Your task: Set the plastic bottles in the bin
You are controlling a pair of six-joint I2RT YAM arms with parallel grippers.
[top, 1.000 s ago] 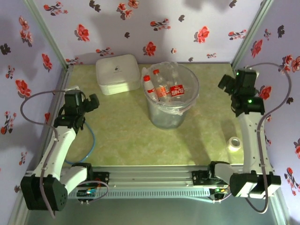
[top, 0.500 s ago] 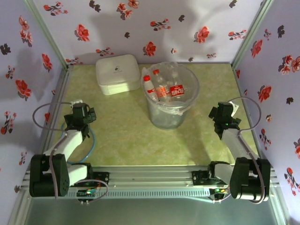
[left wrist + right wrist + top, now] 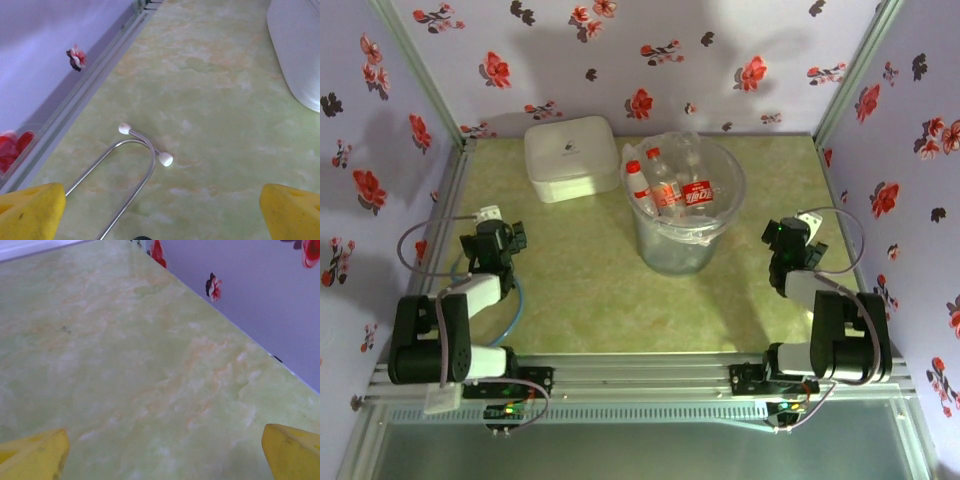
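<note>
Standing upright on the far half of the green marbled table [image 3: 590, 290], a little right of centre: one bin [image 3: 692, 250], round, translucent, thick-rimmed.

Item, bottles [image 3: 665, 190]: clear plastic, heaped inside the bin, with red labels and red caps showing. The exact count cannot be told.

Item, box [image 3: 570, 158]: white, rounded square, lid on, at the far side just left of the bin. Whether the two touch cannot be told. One edge of it shows at the far right of the left wrist view [image 3: 300, 60].

Item, left arm [image 3: 470, 300]: folded low at the near left, well apart from the bin. The left jaws are spread wide and hold nothing, with yellow pads [image 3: 30, 210] at either lower corner of the wrist view and part of a thin wire loop on the table between them.

Item, wire loop [image 3: 132, 150]: thin metal with two white tips, lying flat on the table ahead of the left jaws, near the left wall rail.

Item, blue cable [image 3: 517, 305]: curved on the table beside the left arm.

Item, right arm [image 3: 830, 320]: folded low at the near right, well apart from the bin. The right jaws are spread wide and empty, with yellow pads [image 3: 35, 452] over bare table and the flowered wall [image 3: 260, 290] close on the right.
</note>
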